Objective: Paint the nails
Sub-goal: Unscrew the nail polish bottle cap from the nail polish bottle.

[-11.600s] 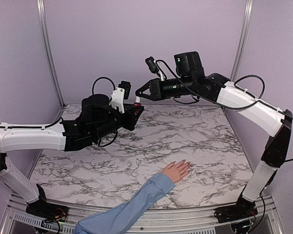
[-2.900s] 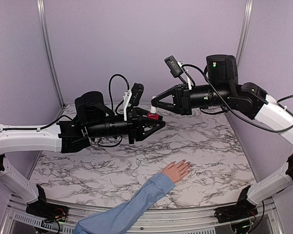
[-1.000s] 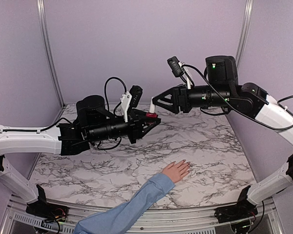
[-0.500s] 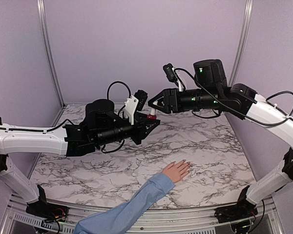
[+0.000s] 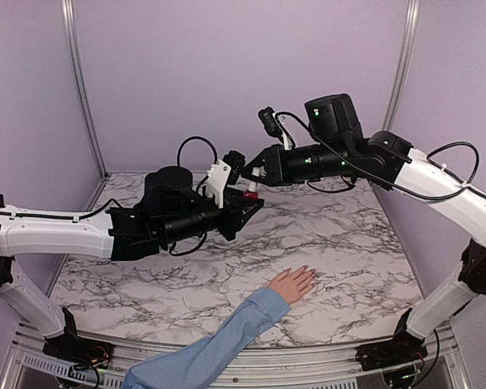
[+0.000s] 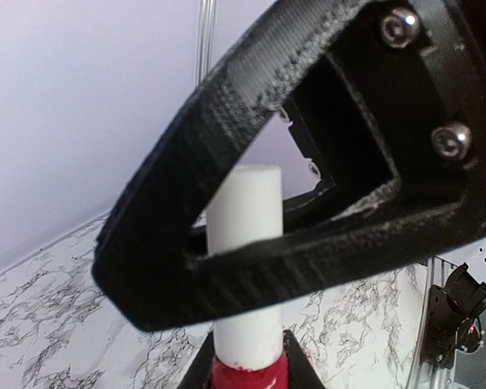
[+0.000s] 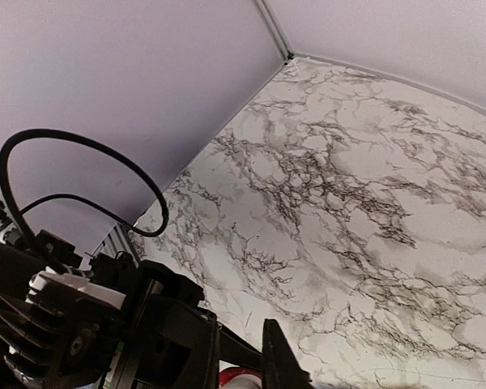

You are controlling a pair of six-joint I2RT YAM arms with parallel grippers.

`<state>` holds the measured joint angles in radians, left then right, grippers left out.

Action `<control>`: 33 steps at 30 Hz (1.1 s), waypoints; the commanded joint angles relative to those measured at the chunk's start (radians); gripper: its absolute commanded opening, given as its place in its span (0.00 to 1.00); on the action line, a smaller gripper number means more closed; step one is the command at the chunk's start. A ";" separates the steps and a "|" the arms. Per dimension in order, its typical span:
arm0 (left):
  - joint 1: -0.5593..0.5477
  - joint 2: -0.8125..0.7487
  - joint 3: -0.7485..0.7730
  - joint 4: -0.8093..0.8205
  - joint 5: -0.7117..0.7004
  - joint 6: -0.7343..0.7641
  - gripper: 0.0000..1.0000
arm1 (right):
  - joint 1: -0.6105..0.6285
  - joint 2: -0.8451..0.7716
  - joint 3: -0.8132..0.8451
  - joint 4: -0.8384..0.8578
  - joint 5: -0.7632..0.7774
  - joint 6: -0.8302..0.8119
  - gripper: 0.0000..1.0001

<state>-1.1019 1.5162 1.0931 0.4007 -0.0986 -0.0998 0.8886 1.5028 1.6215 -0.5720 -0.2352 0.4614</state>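
My table (image 5: pixel 364 235) is white marble pattern, veined in grey. One human hand (image 5: pixel 292 284) lies flat on it near the front edge, palm down, fingers pointing away and to the right (the nails (image 5: pixel 310 274) are too small for me to judge). Its light blue sleeve (image 5: pixel 227 340) trails off the near edge.

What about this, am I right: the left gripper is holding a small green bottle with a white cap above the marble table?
Not quite: the bottle is red, not green. The left wrist view shows its red body beneath the white cap; the left gripper does hold it above the marble table.
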 commanded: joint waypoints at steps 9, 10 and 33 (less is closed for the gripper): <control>0.012 -0.036 -0.001 0.079 0.187 0.000 0.00 | -0.001 -0.087 -0.058 0.136 -0.121 -0.077 0.00; 0.014 -0.041 -0.006 0.092 0.223 0.000 0.00 | -0.001 -0.096 -0.066 0.152 -0.137 -0.086 0.00; 0.020 -0.096 -0.051 0.211 0.349 -0.026 0.00 | -0.002 -0.177 -0.072 0.240 -0.295 -0.171 0.50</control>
<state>-1.0771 1.4738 1.0794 0.5915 0.3794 -0.1738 0.8856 1.3422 1.5162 -0.3561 -0.5728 0.2668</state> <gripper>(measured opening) 0.195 0.465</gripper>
